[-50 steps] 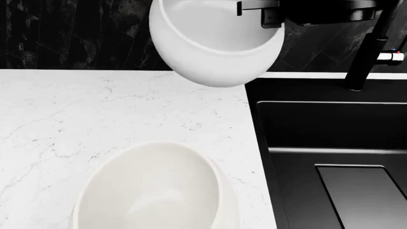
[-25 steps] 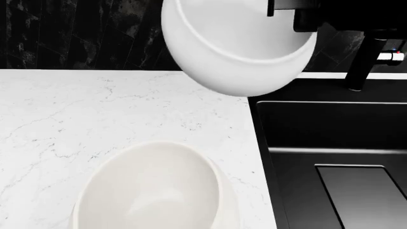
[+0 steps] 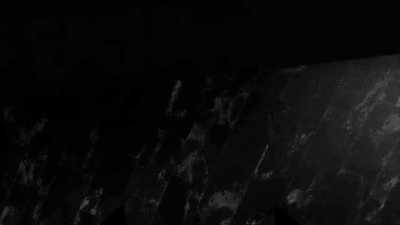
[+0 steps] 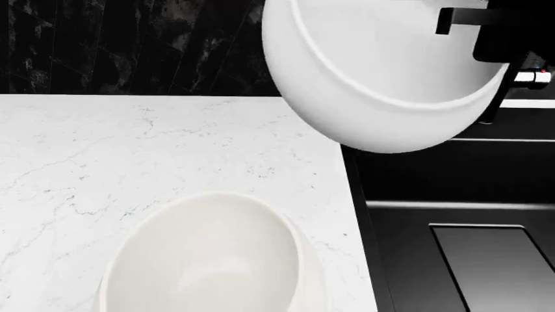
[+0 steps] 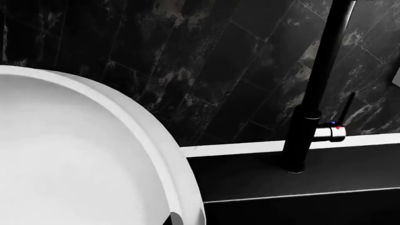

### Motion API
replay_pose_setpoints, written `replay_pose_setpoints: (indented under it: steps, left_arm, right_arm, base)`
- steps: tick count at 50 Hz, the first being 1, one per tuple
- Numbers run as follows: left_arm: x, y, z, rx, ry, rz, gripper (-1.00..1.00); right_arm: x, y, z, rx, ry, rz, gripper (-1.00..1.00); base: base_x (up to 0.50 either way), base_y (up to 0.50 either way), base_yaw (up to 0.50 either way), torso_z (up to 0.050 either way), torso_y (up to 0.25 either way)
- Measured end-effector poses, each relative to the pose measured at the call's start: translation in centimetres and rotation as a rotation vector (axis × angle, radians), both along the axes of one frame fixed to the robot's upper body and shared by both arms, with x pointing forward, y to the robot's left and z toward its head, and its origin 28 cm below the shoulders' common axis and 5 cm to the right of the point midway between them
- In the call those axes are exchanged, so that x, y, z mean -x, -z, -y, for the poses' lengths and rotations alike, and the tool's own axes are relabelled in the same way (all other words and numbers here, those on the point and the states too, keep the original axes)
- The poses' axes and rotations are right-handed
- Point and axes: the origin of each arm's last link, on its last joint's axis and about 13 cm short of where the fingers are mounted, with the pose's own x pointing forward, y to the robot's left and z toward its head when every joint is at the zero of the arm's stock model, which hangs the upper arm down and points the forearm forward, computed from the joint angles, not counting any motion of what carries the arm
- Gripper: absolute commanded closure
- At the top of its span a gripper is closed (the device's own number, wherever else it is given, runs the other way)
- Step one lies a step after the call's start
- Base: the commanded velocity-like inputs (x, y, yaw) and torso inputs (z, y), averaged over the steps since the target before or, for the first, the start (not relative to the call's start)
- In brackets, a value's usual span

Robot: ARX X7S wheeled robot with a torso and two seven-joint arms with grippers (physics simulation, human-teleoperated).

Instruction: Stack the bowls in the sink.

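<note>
- Over the left edge of the sink point(image 4: 451, 195), high in the head view, the white bowl point(image 4: 381, 71) hangs in the air, tilted, with the right hand point(image 4: 485, 26) clamped on its far rim; only a dark part of this hand shows, at the upper right.
- I judge the step in hand as carrying the first bowl from the tabletop point(image 4: 130, 149) into the sink; it is about halfway over the basin edge.
- Near the bottom of the head view the cream bowl point(image 4: 208, 260) stands on the tabletop, close beside the sink, not yet taken.
- Next, the bowl should go further right, clear of the faucet point(image 5: 312, 93), then come down level onto the basin floor before release.
- Compared with half a second ago, the white bowl has shifted right and looks larger; the cream bowl has not moved.
- Of the left hand nothing appears: its wrist camera sees only the dark tiled wall point(image 3: 250, 150).
</note>
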Motion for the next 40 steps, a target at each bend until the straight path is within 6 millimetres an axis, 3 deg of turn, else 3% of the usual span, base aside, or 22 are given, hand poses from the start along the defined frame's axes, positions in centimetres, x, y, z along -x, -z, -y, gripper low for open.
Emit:
replay_pose_setpoints:
  steps: [40]
  left_arm:
    - [-0.1,0.0,0.2,0.002,0.003,0.0,-1.0]
  right_arm:
    - [5.2,2.1,4.5,-0.048,0.198,-0.013,1.0]
  base:
    - [0.0,0.0,0.0,0.0,0.0]
